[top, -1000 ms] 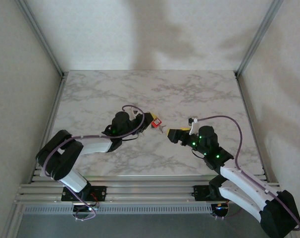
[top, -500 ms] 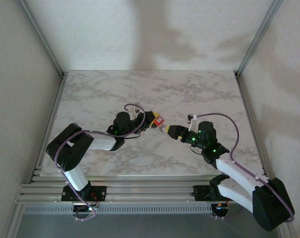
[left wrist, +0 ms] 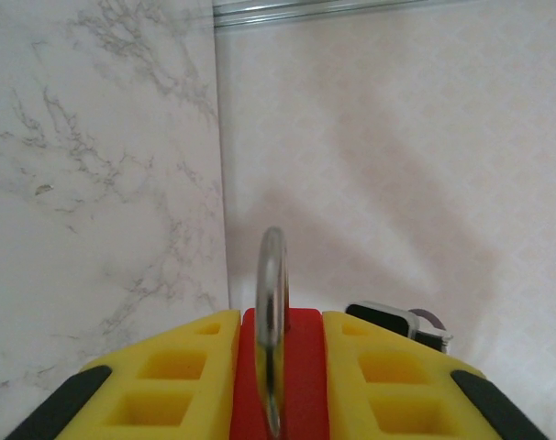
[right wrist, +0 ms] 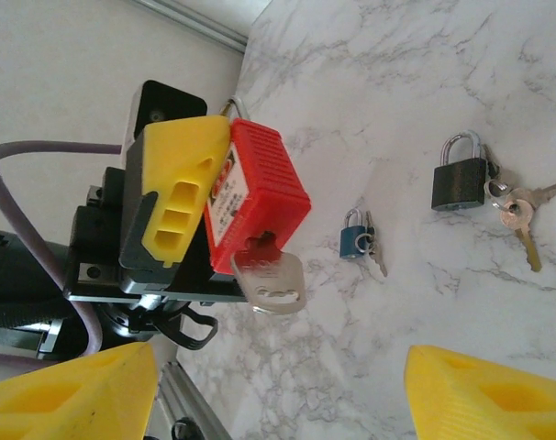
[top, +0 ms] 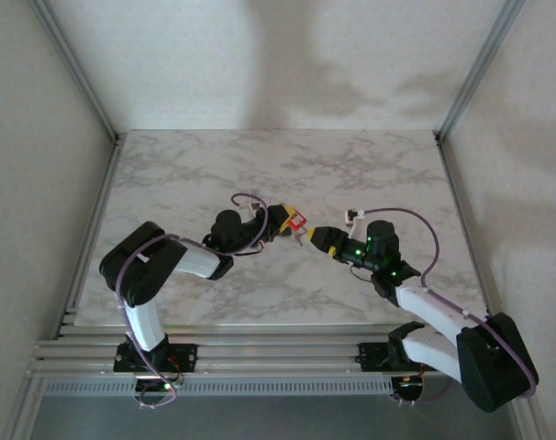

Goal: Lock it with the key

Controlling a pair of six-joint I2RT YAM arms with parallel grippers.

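Yellow jaws of the right gripper (right wrist: 280, 362) stand apart with nothing between them, aimed at the key (right wrist: 271, 282). The key's silver bow sticks out of one end of the red lock (right wrist: 258, 197), just ahead of the open jaws and not touched by them. The left gripper (left wrist: 278, 323) is clamped on the lock body, one yellow finger on each flat side. The shackle (left wrist: 272, 275) shows edge-on beyond the fingers; I cannot tell whether it is pushed home. The lock is held off the table (top: 168, 174), about mid-table between the two arms.

Risks, as judged from here:
- The bow is thin and sits tilted to the right jaws. If they close off-centre or on its edge, the key likely slips or cocks in the cylinder instead of turning.
- The turning force passes into the lock. The left grip is on smooth plastic faces, so the body may rotate in the fingers and the cylinder may not turn.
- Any pull along the key while twisting could draw it out and drop it.
- If the shackle is not seated, turning the key locks nothing.
- The black padlock (right wrist: 460, 181) and blue padlock (right wrist: 354, 243) lie well apart on the table, so the risk there is low unless an arm sweeps low.
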